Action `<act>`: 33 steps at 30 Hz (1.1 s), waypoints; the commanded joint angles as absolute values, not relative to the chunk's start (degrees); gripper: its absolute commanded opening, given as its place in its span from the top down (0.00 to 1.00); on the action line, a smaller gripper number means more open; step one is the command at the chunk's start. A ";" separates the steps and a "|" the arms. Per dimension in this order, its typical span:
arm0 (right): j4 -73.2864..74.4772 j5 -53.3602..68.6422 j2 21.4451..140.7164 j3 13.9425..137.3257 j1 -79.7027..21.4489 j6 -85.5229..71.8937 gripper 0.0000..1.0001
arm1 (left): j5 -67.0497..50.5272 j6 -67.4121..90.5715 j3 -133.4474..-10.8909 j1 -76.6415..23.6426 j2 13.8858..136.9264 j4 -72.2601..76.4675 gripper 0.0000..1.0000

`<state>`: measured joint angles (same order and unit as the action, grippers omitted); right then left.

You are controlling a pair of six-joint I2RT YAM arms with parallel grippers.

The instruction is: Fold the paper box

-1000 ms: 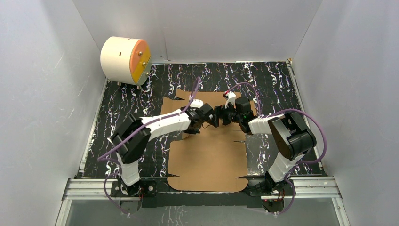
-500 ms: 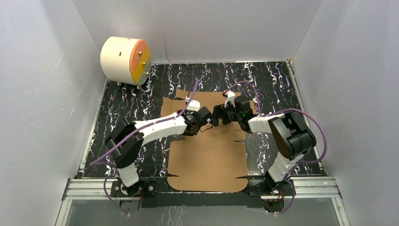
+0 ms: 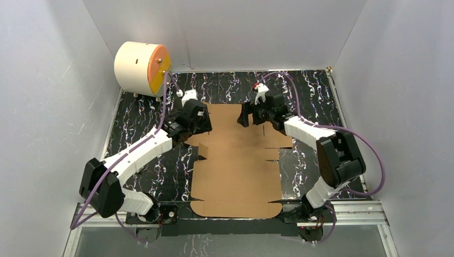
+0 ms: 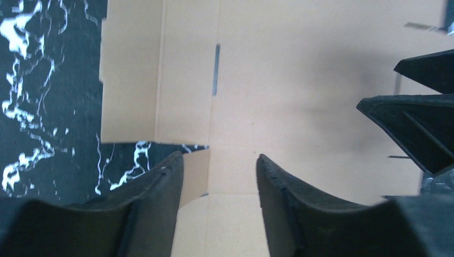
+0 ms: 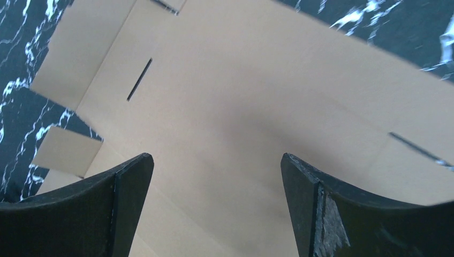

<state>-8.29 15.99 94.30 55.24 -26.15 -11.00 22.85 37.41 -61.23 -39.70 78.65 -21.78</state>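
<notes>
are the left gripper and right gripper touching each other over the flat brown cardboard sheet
Apart. The top view shows a bare stretch of the flat brown cardboard sheet between the left gripper and the right gripper.

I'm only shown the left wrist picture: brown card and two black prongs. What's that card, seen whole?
Observer: From above, the paper box is one flat, unfolded sheet with flaps and slits.
Operator: Anything else around?
Observer: A cream cylinder with an orange face sits at the far left corner of the table.
Operator: And the other arm?
Observer: The right gripper hangs open above the sheet's far end, holding nothing.
</notes>
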 commanded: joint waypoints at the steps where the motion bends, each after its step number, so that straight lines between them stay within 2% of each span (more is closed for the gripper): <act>1: -0.49 10.16 91.77 60.77 -24.17 -8.07 0.02 | 13.75 34.21 -62.30 -35.42 78.19 -14.99 0.37; 4: 3.12 8.20 92.51 63.54 -21.98 -7.30 0.01 | 9.44 33.28 -64.37 -32.68 81.83 -12.47 0.27; 12: 7.24 12.22 98.89 70.08 -11.65 -9.52 0.01 | -2.03 32.45 -71.11 -29.32 93.98 -6.20 0.18; 19: 6.94 19.13 106.05 74.34 -5.34 -13.36 0.01 | -5.19 29.42 -78.12 -28.48 105.13 -4.91 0.16; 33: 8.35 23.75 116.39 80.86 -4.35 -15.70 0.07 | -6.04 23.81 -86.65 -28.48 117.33 -8.42 0.16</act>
